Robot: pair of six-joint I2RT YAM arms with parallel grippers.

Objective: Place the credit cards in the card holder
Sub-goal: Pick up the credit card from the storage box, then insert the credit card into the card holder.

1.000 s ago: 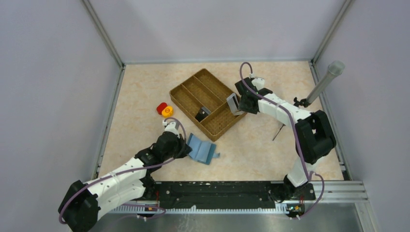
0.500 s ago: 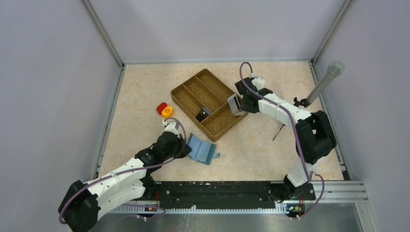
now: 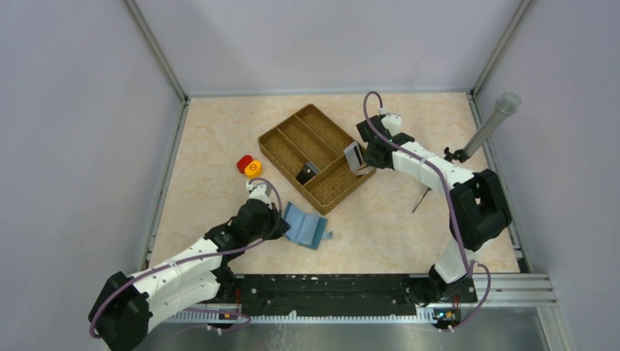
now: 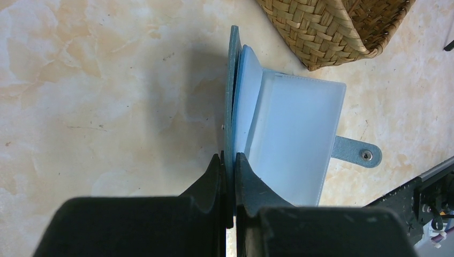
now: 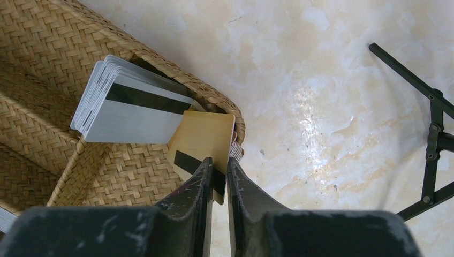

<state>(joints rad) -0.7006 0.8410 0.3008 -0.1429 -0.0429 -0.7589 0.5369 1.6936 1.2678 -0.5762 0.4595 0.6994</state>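
The credit cards are a stack of pale grey cards with a black stripe. They stand tilted in the corner part of the brown woven tray, leaning on its wall. A tan card with a black stripe is just beside the stack, by the tray's rim. The right gripper pinches the tan card's lower edge, with one finger on each side of it.

The card holder lies on the table, near the tray's corner but not touching it. It is open. Its teal cover stands up on edge, and the pale blue inner panels spread out to one side. A small teal tab with a snap sticks out from the far side and lies flat on the table. The left gripper is clamped tight on the upright teal cover.

Seen from above, the red and yellow round pieces sit together on the table, left of the tray. A grey tube leans at the right edge of the table.
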